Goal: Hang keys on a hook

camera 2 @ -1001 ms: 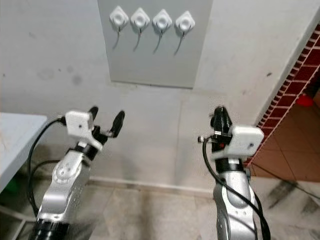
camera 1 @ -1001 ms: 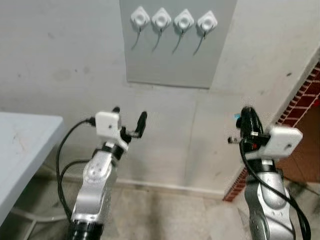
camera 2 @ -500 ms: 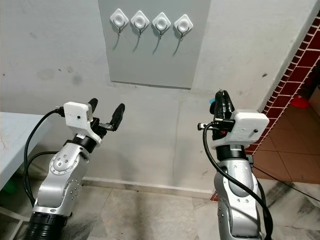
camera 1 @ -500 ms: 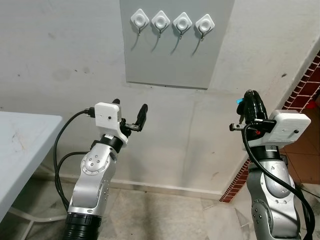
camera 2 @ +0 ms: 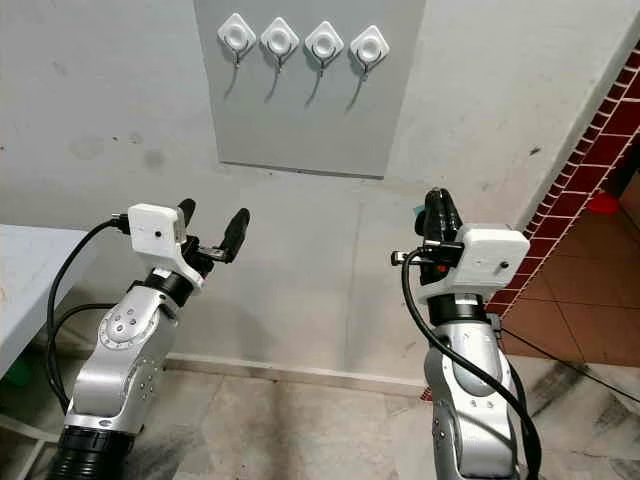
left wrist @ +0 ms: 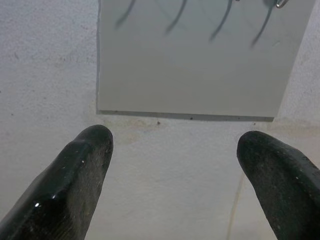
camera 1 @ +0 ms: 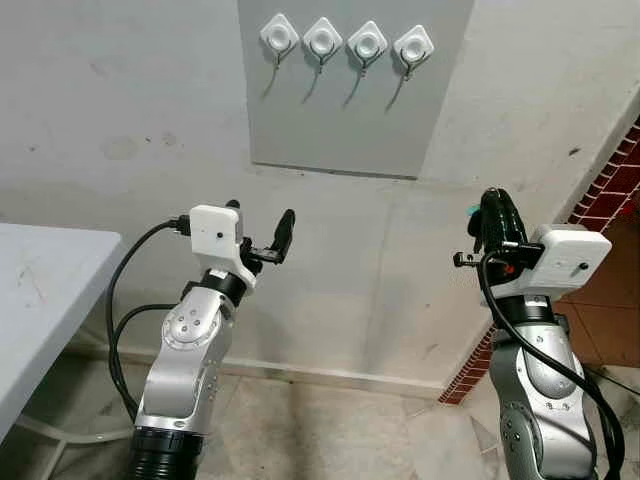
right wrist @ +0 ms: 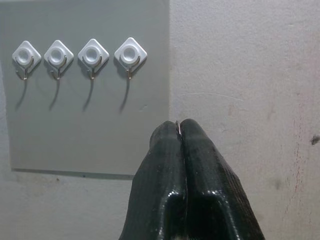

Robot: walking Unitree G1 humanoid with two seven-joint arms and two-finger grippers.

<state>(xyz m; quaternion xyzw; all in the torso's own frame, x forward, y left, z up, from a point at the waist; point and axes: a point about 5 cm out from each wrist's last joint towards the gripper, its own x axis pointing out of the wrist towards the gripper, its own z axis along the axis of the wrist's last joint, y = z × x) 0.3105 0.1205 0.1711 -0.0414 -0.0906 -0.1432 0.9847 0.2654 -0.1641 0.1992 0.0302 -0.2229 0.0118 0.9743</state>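
Four white diamond-shaped hooks (camera 1: 344,40) sit in a row on a grey panel (camera 1: 350,115) high on the wall. My right gripper (camera 1: 492,202) is raised below and to the right of the panel, shut on the keys. A thin metal edge (right wrist: 178,127) shows between its fingertips, and a small teal piece (camera 1: 470,211) sticks out beside them. In the right wrist view the nearest hook (right wrist: 130,53) lies up and off to the side of the tips. My left gripper (camera 1: 260,216) is held up under the panel's left part, open and holding nothing.
A grey-white table (camera 1: 40,290) stands at the left, close to my left arm. A red brick wall edge (camera 1: 605,195) runs down at the right beside my right arm. Pale tiled floor (camera 1: 320,430) lies below, against the plaster wall.
The blurred view has steadied and shifted a little. Both arms keep nearly the same raised pose; the right gripper stays shut and the left stays open.
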